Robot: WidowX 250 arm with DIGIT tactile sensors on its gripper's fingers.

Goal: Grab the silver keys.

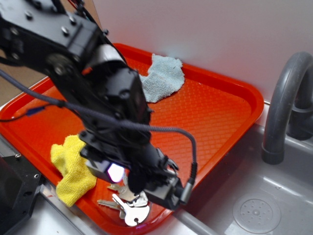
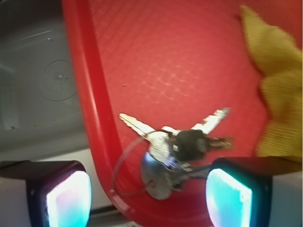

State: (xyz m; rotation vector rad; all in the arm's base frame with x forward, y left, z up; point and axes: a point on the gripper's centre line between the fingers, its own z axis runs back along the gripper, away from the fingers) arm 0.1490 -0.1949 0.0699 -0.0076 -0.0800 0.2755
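The silver keys (image 1: 129, 208) lie on the orange tray (image 1: 215, 112) at its near corner, fanned out on a thin wire ring; one has a dark head. My gripper (image 1: 146, 188) hangs just above them, its jaws wide apart. In the wrist view the silver keys (image 2: 163, 156) lie between my two glowing pads (image 2: 66, 201), nearer the right one, with the wire ring reaching toward the tray's rim (image 2: 90, 118). Nothing is held.
A yellow cloth (image 1: 73, 169) lies just left of the keys, but to their right in the wrist view (image 2: 279, 94). A grey-blue cloth (image 1: 161, 78) lies at the tray's far side. A grey faucet (image 1: 286, 103) and sink basin (image 1: 254, 210) stand to the right.
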